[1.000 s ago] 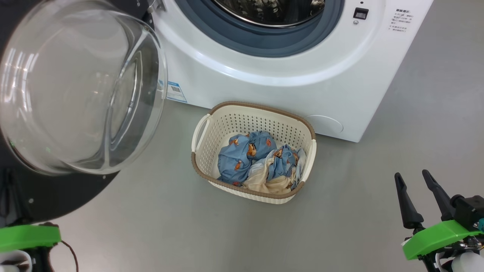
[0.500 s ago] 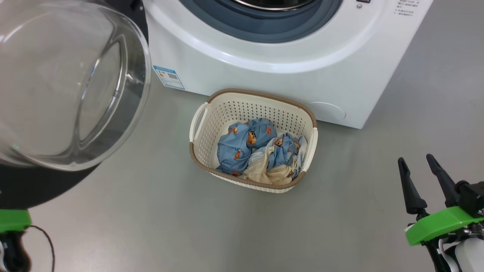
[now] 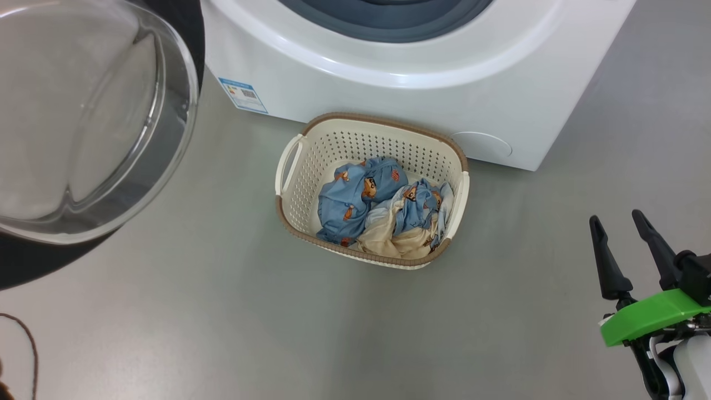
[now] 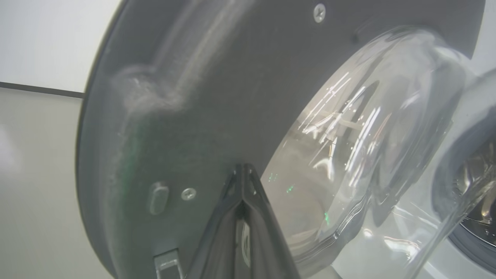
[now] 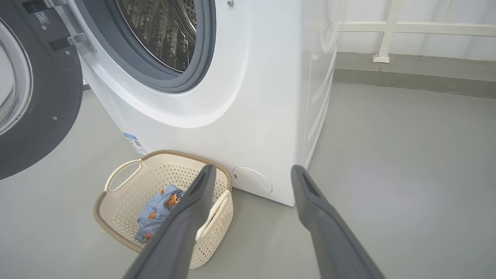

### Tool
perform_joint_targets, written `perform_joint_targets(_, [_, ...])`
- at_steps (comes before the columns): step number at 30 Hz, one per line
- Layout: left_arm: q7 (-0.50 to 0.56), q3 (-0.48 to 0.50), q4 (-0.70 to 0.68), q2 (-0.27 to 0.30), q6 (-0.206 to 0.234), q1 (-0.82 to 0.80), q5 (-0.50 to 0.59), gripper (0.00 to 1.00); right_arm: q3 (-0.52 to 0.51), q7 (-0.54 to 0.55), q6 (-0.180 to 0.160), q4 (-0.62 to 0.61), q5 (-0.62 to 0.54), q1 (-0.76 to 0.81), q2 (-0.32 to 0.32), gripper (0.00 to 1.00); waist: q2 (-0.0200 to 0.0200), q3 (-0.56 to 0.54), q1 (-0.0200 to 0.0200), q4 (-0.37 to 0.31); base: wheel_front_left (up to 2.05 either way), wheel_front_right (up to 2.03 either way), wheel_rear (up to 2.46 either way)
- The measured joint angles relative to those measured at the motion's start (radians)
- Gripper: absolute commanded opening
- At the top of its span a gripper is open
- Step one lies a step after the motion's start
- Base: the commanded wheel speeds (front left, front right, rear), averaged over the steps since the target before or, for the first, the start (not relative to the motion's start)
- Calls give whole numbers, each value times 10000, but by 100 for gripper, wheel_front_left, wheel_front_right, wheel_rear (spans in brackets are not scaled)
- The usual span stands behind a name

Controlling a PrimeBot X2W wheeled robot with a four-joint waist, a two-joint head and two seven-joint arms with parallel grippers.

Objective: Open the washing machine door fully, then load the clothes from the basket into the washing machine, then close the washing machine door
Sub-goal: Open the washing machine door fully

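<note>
Left gripper: you see its 2 dark fingers pressed together with nothing between them, aimed at the door's grey inner face just left of the glass bowl; whether the tips touch it cannot be told.
Washing machine door: swung open at the far left, its clear bowl bulging out of the black rim.
Blue label sticker: on the machine's front, low at its left corner.
Washing machine: far centre, white; in your right wrist view the grey gasket and steel drum stand uncovered.
Basket: on the grey floor, just in front of the machine, 2 side handles showing.
Clothes: crumpled inside the basket, light-blue printed pieces with a cream part on the near side.
Right gripper: near right, 2 fingers spread apart and empty, well apart from the basket.
</note>
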Motion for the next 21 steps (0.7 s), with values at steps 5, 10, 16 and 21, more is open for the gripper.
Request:
perform_joint_targets(5, [0, 336, 401, 205, 2, -313, 422, 0, 44, 0, 0, -2, -2, -122, -50, 100, 0, 116, 0, -19, 0, 0, 0])
perform_joint_targets(10, [0, 652, 692, 324, 4, -632, 748, 0, 75, 0, 0, -6, -29, -235, -142, 100, 0, 250, -1, -44, 0, 0, 0])
perform_joint_targets(16, [0, 899, 1026, 533, 4, -964, 1080, 0, 138, 0, 0, -25, -29, -306, -263, 100, 0, 429, 0, -50, 0, 0, 0])
perform_joint_targets(21, [0, 1072, 1172, 725, 94, -1281, 1457, 0, 244, 0, 0, -44, -71, -348, -345, 100, 0, 623, -1, -55, 0, 0, 0])
